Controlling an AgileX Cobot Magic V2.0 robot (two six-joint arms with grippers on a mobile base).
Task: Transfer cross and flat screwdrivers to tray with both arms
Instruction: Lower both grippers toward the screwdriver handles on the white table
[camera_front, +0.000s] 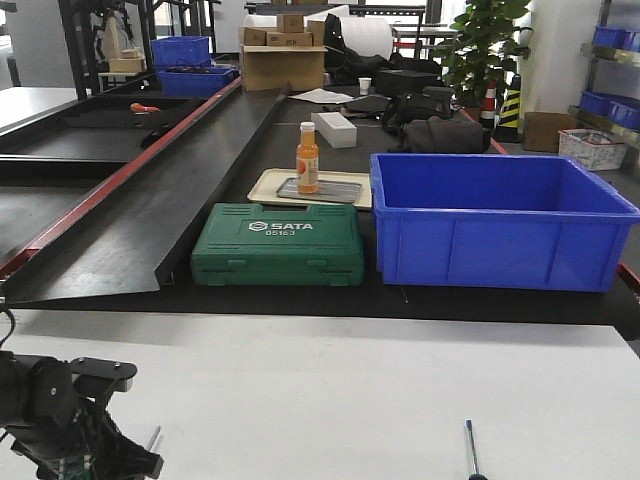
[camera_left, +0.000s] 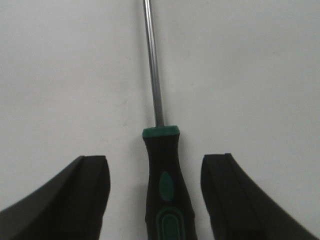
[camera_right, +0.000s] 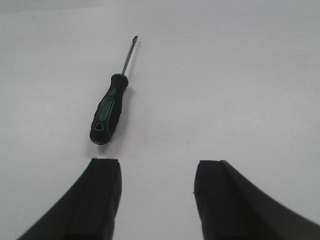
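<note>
One screwdriver (camera_left: 162, 185), black handle with green patches and a thin steel shaft, lies on the white table between the fingers of my left gripper (camera_left: 156, 160). That gripper is open and its pads stand apart from the handle on both sides. In the front view the shaft (camera_front: 153, 437) pokes out beside the left gripper (camera_front: 135, 462). The other screwdriver (camera_right: 107, 110) lies ahead and left of my open right gripper (camera_right: 157, 162), which holds nothing; the front view shows this screwdriver (camera_front: 470, 455) at the bottom edge. The tray is in view.
Beyond the white table (camera_front: 330, 390) on a black bench sit a green SATA case (camera_front: 278, 245), a deep blue crate (camera_front: 495, 222), and a beige tray (camera_front: 262, 186) bearing an orange bottle (camera_front: 307, 160). A black ramp (camera_front: 150, 210) slopes on the left.
</note>
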